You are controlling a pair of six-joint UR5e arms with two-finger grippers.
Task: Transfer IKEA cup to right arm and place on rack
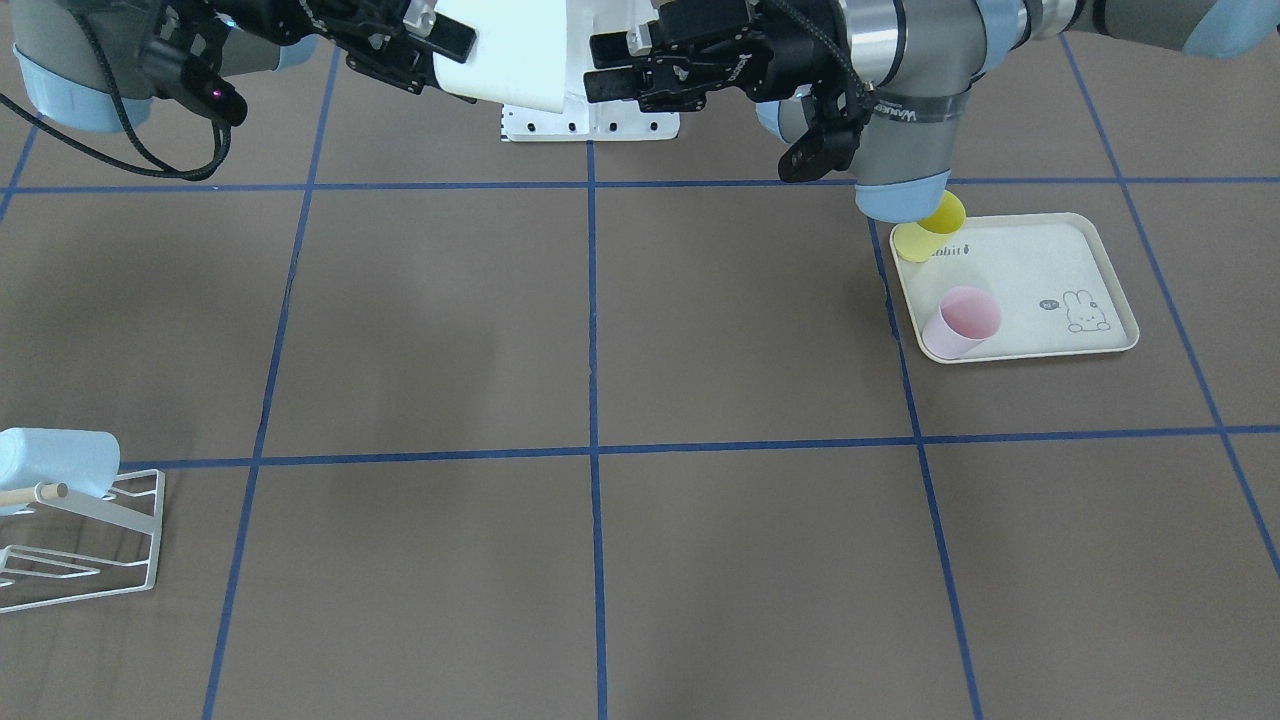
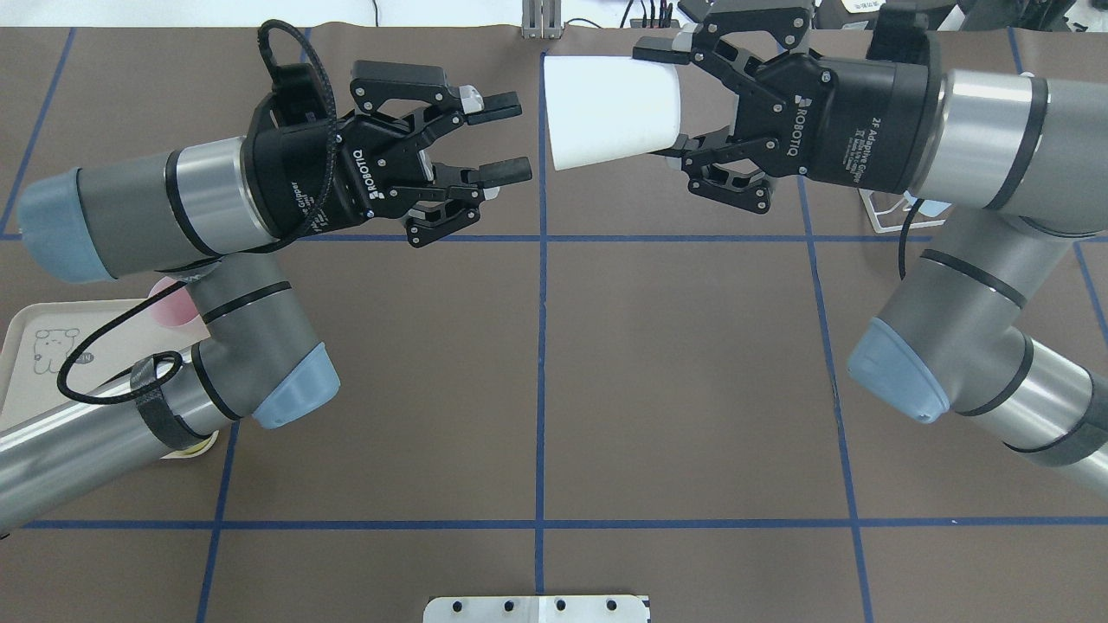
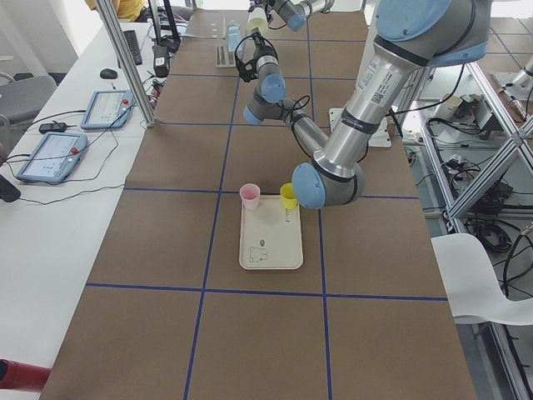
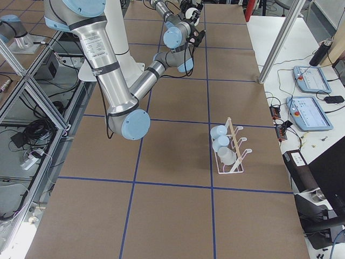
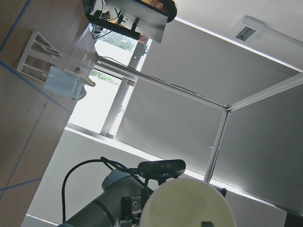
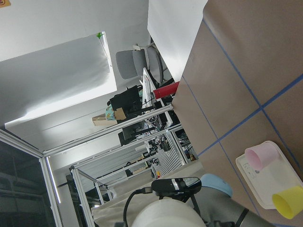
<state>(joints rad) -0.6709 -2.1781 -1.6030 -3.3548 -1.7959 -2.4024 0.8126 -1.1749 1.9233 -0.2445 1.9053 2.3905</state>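
Note:
The IKEA cup (image 2: 606,112) is white and lies on its side in the air above the table's far middle, with my right gripper (image 2: 662,104) shut on its narrow end. Its wide mouth faces my left gripper (image 2: 515,138), which stands open and empty a short gap away. The front-facing view shows the same cup (image 1: 510,50) between the two grippers. In the left wrist view the cup's rim (image 5: 189,203) fills the bottom edge. The white wire rack (image 1: 85,540) stands far off on my right side, a light blue cup (image 1: 55,465) lying over its wooden dowel.
A cream rabbit-print tray (image 1: 1050,260) lies on my left side and holds a pink cup (image 1: 962,322) and a yellow cup (image 1: 930,232), under my left arm's elbow. A bench with tablets (image 4: 310,81) flanks the table's far side.

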